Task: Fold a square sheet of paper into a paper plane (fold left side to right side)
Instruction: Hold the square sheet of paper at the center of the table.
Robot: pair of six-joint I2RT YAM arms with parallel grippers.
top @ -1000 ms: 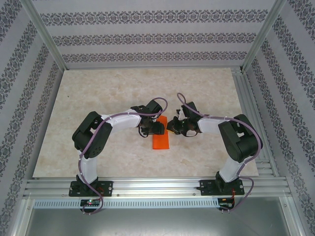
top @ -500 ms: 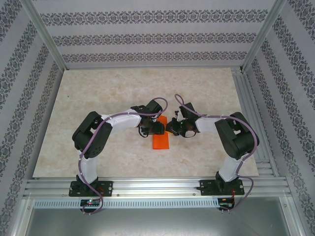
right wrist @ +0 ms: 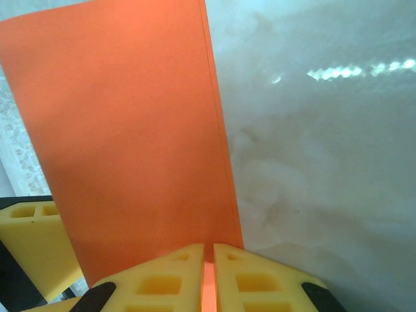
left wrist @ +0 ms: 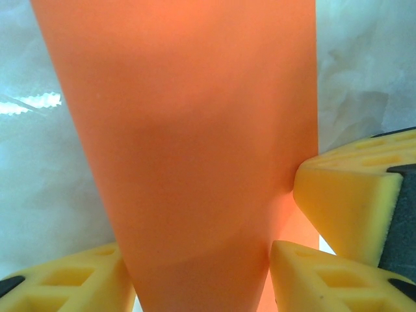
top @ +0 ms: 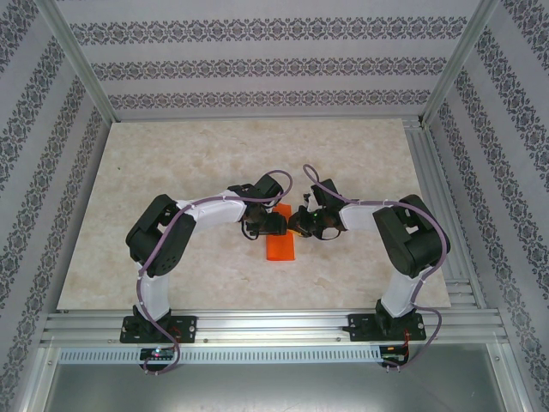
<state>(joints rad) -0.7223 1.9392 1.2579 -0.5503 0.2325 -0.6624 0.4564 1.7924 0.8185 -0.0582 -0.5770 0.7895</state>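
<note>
As right fingers [right wrist: 159, 283] press on it, paper [right wrist: 130, 143] (folded) lies between left fingers [left wrist: 71, 281].

Square sheet of paper [right wrist: 130, 143]: plain, no text to read.
Left arm [top: 163, 240]: no label or number legible.
Right arm [top: 413, 242]: no label or number legible.
Walls [top: 274, 69]: repeating ornament bands, no letters or signs.
</note>
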